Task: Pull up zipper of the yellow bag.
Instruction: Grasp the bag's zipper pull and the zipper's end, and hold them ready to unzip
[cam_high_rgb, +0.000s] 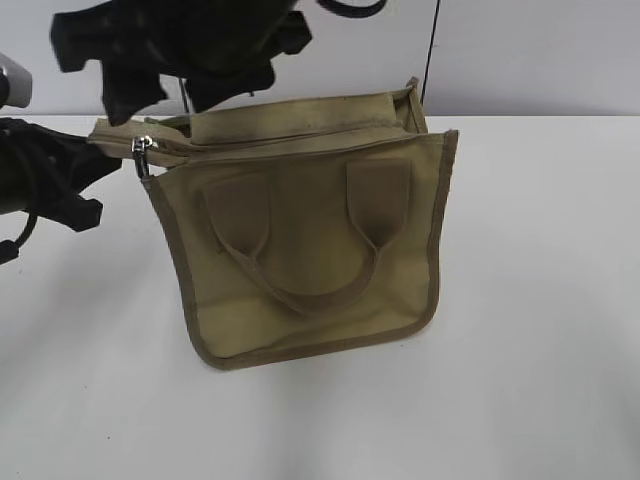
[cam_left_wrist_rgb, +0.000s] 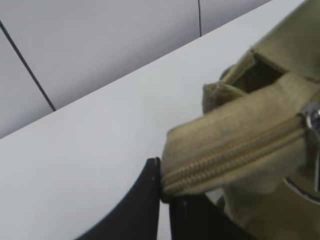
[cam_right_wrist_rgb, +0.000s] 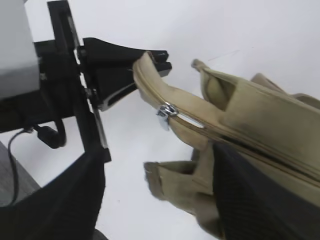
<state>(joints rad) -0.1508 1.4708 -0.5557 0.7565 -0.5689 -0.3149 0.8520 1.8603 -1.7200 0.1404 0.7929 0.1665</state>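
White table (cam_high_rgb: 540, 300) under everything; pale wall panels (cam_left_wrist_rgb: 100, 40) with dark seams behind

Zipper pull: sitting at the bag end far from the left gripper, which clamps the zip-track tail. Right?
Not quite. The zipper pull sits at the end near the left gripper, close to the tail it clamps, as the right wrist view shows. The clamp on the zip-track tail of the yellow bag is right.

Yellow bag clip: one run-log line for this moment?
left gripper: clamps zip-track end | zipper: pull near that end | yellow bag: on table | right gripper: open, motion unclear
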